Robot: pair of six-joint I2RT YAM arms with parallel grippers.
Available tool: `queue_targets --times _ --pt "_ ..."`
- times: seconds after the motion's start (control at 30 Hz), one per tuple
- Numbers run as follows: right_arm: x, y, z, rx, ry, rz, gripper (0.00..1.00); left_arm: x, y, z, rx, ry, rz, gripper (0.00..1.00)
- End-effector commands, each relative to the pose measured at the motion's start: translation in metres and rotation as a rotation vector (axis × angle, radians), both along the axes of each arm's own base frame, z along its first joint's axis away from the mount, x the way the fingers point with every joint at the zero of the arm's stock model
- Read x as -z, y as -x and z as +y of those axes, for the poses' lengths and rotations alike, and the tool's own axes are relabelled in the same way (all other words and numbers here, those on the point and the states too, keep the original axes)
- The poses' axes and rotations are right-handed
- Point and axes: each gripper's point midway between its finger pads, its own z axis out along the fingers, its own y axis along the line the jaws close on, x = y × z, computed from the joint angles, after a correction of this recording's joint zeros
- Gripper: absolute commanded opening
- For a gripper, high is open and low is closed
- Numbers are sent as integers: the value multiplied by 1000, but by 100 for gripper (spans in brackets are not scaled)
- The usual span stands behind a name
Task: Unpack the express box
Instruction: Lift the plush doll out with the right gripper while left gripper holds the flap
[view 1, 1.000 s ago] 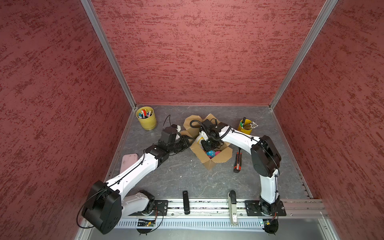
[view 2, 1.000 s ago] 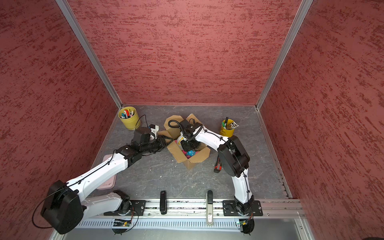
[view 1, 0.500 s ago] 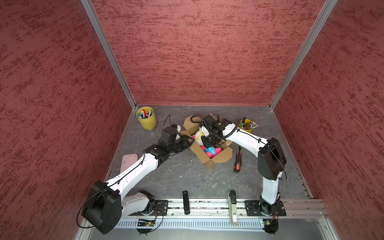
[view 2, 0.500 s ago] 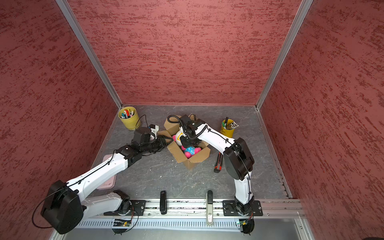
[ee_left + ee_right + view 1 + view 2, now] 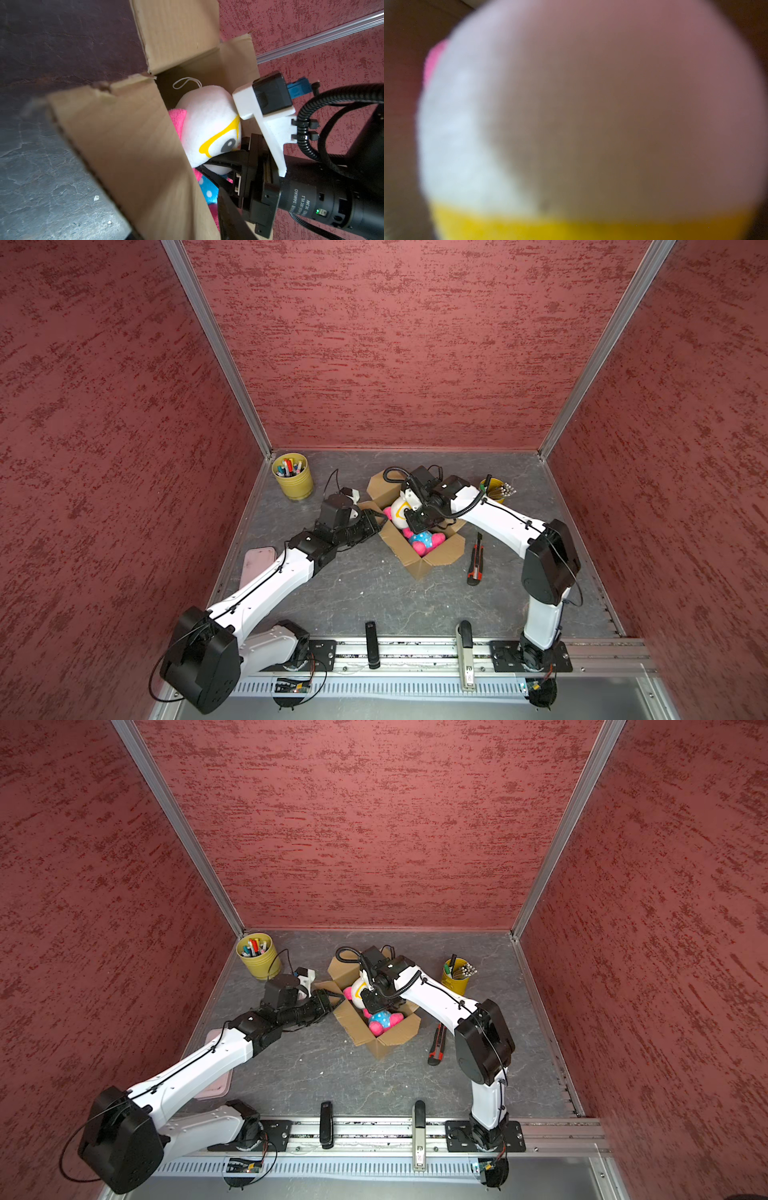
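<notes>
- The express box (image 5: 428,562) stands open near the middle of the worktop (image 5: 374,601), all its flaps folded outward. A utility knife (image 5: 475,560) lies just beside it on the right-arm side.
- Inside it is a plush toy (image 5: 207,116) with a white head, pink ears and a blue spotted body. It looks light and very soft to me, and it will squash rather than resist.
- My right fingers (image 5: 228,156) are clamped on the toy just under the head, where it narrows. I think that is the best hold, because the big head sits over the fingers like a stop. Plush can creep out of a pinch, so I would lift it slowly.
- The right wrist view is filled by blurred white and yellow fur, so it shows nothing of the grip.
- The cord loop (image 5: 187,82) on top of the head is a second possible hold, but it is thin and floppy.
- My left fingers (image 5: 230,218) appear to straddle, but not pinch, the box's wall on the left-arm side, one inside and one outside.
- The carton is light corrugated card with stiff walls and bendy flaps. I would hold it at the wall edge, not by a flap. Unheld, it could ride up with the toy.
</notes>
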Motion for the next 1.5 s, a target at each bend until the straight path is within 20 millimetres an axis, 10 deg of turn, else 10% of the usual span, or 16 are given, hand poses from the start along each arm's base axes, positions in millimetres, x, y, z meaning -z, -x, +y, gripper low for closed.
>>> queue_targets --times 0.0,0.47,0.87,1.17,1.47 --pt "-33 -7 -1 20 -32 -79 17 -5 4 5 -10 -13 -16 43" --pt "-73 -9 -3 43 -89 -162 17 -17 15 24 -45 -42 -41 45" --pt "-117 -7 -6 64 -159 -236 17 -33 20 52 -98 -81 -122 65" --pt "-160 4 -26 103 -195 -331 16 -44 19 65 -120 -121 -186 99" --pt "-190 17 -59 178 -177 -413 16 -55 13 64 -113 -139 -254 100"
